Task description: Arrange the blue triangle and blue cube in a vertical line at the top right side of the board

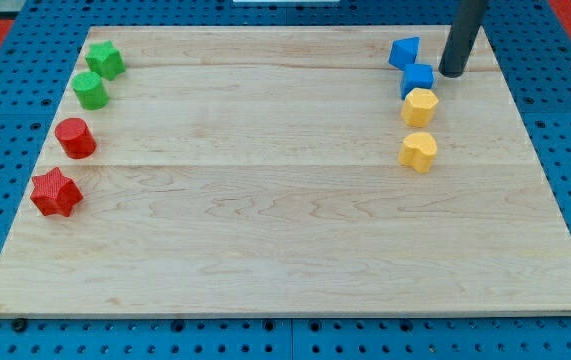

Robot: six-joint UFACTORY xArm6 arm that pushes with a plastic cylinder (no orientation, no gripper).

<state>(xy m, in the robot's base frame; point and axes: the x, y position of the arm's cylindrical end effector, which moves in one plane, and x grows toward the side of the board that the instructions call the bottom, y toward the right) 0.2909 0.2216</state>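
A: What sits on the pale wooden board (pixel 285 230)?

B: Eight small blocks, in two groups. Near the view's top right, the blue triangle block (pixel 403 51) lies just above the blue cube block (pixel 418 78); the two look close to touching, roughly one over the other. Directly below the cube, touching or nearly so, is a yellow hexagonal block (pixel 419 106), and a little further down a yellow heart-shaped block (pixel 418 151).

A: And the left side?

B: A green star-like block (pixel 105 60) at the top, a green round block (pixel 91 91) under it, then a red cylinder block (pixel 75 137) and a red star block (pixel 56 192), slanting down along the left edge.

A: Where is the arm?

B: The dark rod comes down from the view's top edge, nearly upright. My tip (pixel 452 73) rests just to the right of the blue cube, a small gap between them. It has no jaws, so it grasps nothing
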